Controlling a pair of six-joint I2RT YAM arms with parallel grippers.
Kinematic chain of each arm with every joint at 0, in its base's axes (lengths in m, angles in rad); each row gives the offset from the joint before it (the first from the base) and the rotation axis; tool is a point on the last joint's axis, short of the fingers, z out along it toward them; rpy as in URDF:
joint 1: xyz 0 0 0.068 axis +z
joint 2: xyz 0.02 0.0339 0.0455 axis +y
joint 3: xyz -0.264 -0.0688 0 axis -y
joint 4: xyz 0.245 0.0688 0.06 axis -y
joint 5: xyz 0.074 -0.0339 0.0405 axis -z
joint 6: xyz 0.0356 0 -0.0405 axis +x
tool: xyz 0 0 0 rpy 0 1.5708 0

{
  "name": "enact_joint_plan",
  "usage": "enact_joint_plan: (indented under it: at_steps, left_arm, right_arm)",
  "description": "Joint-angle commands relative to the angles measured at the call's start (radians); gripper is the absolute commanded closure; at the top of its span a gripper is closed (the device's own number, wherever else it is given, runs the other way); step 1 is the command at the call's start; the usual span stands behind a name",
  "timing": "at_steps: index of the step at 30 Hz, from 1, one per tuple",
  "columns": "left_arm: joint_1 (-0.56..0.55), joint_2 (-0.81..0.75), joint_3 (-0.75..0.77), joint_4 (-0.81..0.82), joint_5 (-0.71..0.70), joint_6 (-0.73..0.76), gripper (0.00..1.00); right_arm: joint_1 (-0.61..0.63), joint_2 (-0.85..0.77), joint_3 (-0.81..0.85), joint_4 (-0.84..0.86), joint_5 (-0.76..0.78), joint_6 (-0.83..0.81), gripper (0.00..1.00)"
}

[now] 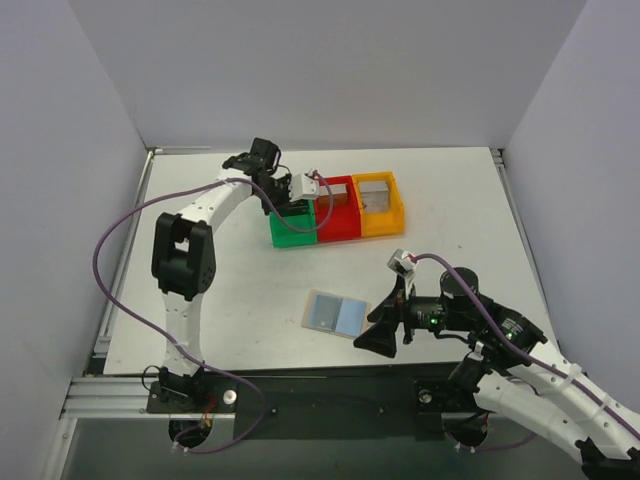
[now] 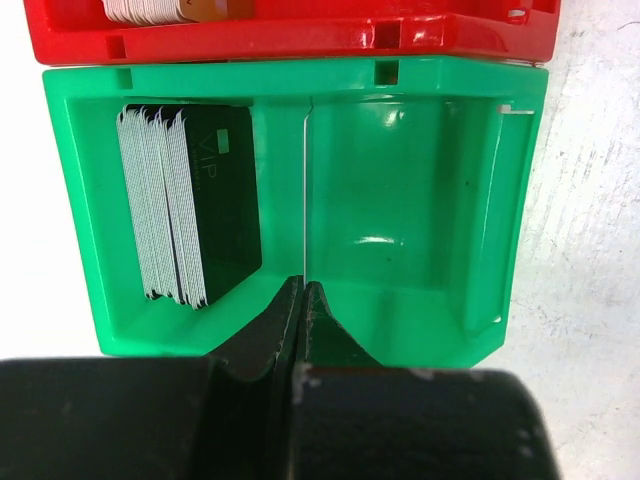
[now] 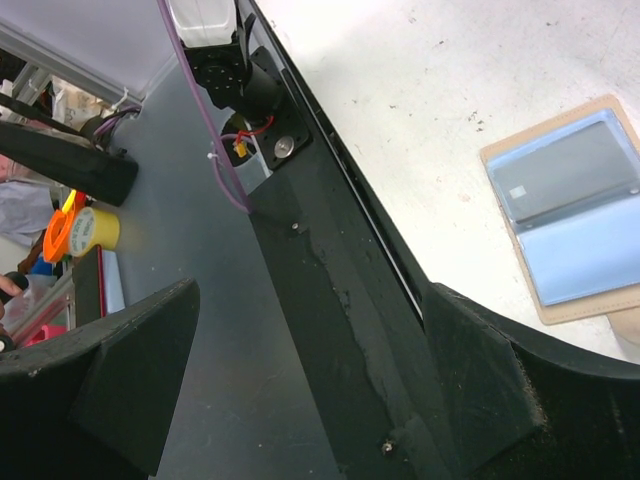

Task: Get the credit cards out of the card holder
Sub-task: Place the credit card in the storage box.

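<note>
Green bin (image 2: 420, 200) holds a stack of credit cards (image 2: 215, 200); the left tool (image 2: 302, 300) hangs over its rim, closed tight on a thin card. The right tool (image 3: 320, 390) gapes wide near the card holder (image 3: 570, 210).

The left arm (image 1: 185, 250) is reaching far forward with its elbow raised, and the wrist is bending over so the left gripper (image 2: 303, 290) is pointing downward, its two fingers pressing flat together with a thin card between them. The right arm (image 1: 520, 385) is lying low at the near right, folded back on itself, and the right gripper (image 1: 384, 318) is aiming leftward with its black fingers (image 3: 130, 380) standing wide apart, gripping nothing at all
</note>
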Motion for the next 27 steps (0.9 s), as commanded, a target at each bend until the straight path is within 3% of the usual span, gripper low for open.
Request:
enact_joint_plan:
  at_steps: [1, 27]
  left_arm:
    - [-0.013, 0.002, 0.048, 0.033, -0.014, 0.040, 1.00]
    - [-0.012, 0.083, 0.069, 0.115, -0.048, 0.015, 1.00]
  right_arm:
    - [0.001, 0.013, -0.007, 0.051, 0.003, -0.016, 0.12]
    - [-0.001, 0.053, -0.024, 0.100, 0.001, -0.002, 0.12]
